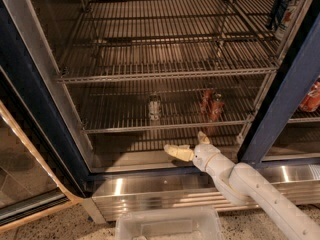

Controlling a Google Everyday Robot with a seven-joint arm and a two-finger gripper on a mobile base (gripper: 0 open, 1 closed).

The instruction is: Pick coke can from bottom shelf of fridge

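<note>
Two red coke cans (pixel 212 104) stand close together on the right part of the bottom shelf (pixel 165 127) of the fridge (pixel 30 104). A pale silvery can (pixel 154 107) stands on the same shelf, to their left. My gripper (pixel 189 144) is below the shelf's front rail, at the fridge's lower opening, below and left of the red cans. It is open and empty, with one finger (pixel 176 152) pointing left and the other (pixel 202 136) pointing up. It touches no can.
Higher wire racks (pixel 170 74) span the fridge above. A dark can (pixel 281 8) stands at the top right. A dark blue post (pixel 285 99) rises on the right, with a red can (pixel 311 98) behind it. A shiny steel base strip (pixel 150 189) and a clear plastic bin (pixel 167 226) lie below.
</note>
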